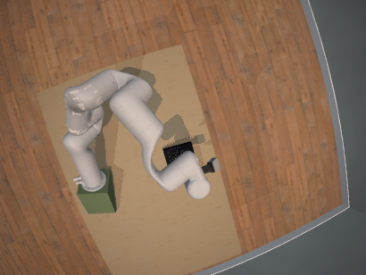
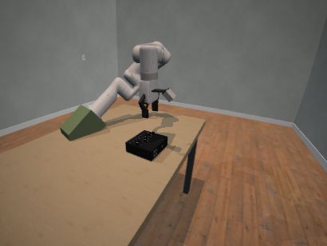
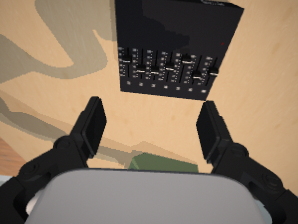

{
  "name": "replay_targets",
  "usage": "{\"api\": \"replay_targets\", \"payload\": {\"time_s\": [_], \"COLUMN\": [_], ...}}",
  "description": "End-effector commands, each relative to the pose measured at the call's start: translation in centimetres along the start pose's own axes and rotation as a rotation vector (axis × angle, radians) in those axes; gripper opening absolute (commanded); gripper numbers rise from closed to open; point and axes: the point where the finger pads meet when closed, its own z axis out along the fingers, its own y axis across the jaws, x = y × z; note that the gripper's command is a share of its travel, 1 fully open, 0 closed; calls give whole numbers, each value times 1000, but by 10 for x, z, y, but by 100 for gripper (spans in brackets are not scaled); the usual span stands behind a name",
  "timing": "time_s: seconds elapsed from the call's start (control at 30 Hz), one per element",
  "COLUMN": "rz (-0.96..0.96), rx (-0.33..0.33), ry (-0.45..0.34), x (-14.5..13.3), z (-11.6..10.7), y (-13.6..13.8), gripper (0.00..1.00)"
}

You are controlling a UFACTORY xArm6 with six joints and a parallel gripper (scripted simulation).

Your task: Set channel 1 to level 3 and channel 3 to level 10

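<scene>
The black lighting desk stands on the wooden table near its right edge. In the top view the arm partly covers the desk. In the wrist view the desk lies at the top of the picture, with a row of several faders at differing heights along its near part. My gripper is open and empty. It hangs well above the table, on the near side of the desk in the wrist view. In the exterior view the gripper hovers above and behind the desk.
The arm's green base block stands on the table to the left; it also shows in the top view. The table's right edge runs close beside the desk, with wooden floor beyond.
</scene>
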Motion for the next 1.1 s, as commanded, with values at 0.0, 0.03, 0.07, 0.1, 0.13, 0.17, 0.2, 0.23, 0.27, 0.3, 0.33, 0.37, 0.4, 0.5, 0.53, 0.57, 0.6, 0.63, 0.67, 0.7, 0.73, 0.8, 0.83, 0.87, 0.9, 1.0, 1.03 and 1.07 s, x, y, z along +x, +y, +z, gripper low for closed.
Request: {"api": "replay_targets", "payload": {"time_s": [0.0, 0.03, 0.07, 0.1, 0.13, 0.17, 0.2, 0.23, 0.27, 0.3, 0.33, 0.37, 0.4, 0.5, 0.53, 0.57, 0.6, 0.63, 0.67, 0.7, 0.73, 0.8, 0.83, 0.87, 0.9, 1.0, 1.03, 1.07], "rz": [13, 13, 13, 13, 13, 13, 13, 13, 13, 13, 13, 13, 13, 14, 17, 22, 29, 39, 50, 50, 50, 61, 68, 72, 72, 72, 72, 72], "rx": [-45, -45, -45, -45, -45, -45, -45, -45, -45, -45, -45, -45, -45, -45, -45, -47, -52, -62, -74, -74, -74, -86, -95, -99, -100, -100, -100, -100], "ry": [-19, -19, -19, -19, -19, -19, -19, -19, -19, -19, -19, -19, -19, -2, 29, 75, 133, 193, 248, 248, 248, 291, 319, 332, 334, 334, 334, 334], "x": [-7, -7, -7, -7, -7, -7, -7, -7, -7, -7, -7, -7, -7, -10, -15, -24, -36, -49, -62, -62, -62, -73, -80, -84, -84, -84, -84, -84], "z": [-4, -4, -4, -4, -4, -4, -4, -4, -4, -4, -4, -4, -4, -5, -6, -8, -9, -11, -11, -11, -11, -10, -10, -9, -9, -9, -9, -9], "y": [18, 18, 18, 18, 18, 18, 18, 18, 18, 18, 18, 18, 18, 18, 18, 17, 17, 18, 18, 18, 18, 18, 18, 18, 18, 18, 18, 18], "gripper": [100, 100, 100, 100, 100, 100, 100, 100, 100, 100, 100, 100, 100, 100, 100, 100, 100, 100, 100, 100, 100, 100, 100, 100, 100, 100, 100, 100]}}
